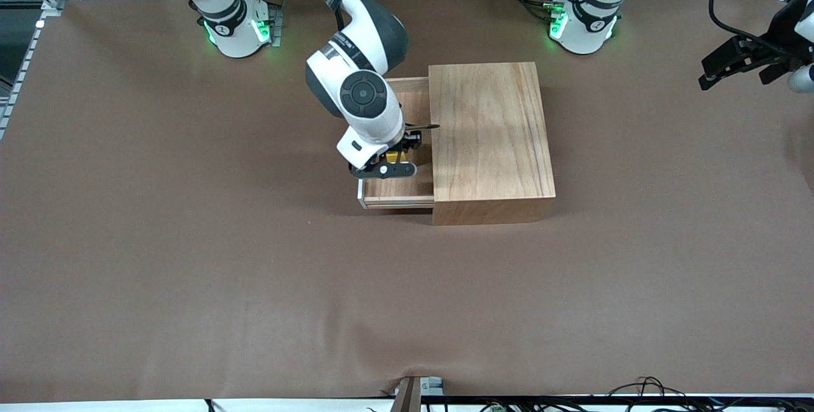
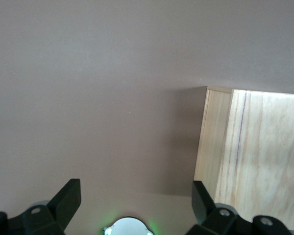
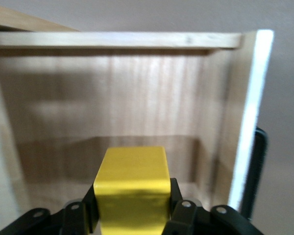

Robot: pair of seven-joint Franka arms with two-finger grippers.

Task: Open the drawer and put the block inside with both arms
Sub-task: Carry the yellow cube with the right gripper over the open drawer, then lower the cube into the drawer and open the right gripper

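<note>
In the pulled-out drawer (image 1: 397, 191) we find the block (image 3: 132, 188), a bright yellow cube, sitting between the fingertips of the right gripper (image 1: 399, 159). The right wrist view shows the black pads at both of its sides; the gripper is opening, so we log it as being released. We cannot tell whether the cube rests on the drawer floor or hangs just above it. The drawer's light-wood floor and walls surround it, with the white-edged front panel (image 3: 255, 117) and the black handle (image 3: 257, 171) just outside that panel.

The drawer projects from the wooden box (image 1: 489, 138) toward the right arm's end of the surface (image 1: 191, 259). The box stands near the middle of the brown surface.

The left gripper (image 1: 741, 62) waits up in the air over the left arm's end of the surface, well apart from the box. In the left wrist view we see its fingers (image 2: 66, 198) spread wide, nothing between them.
</note>
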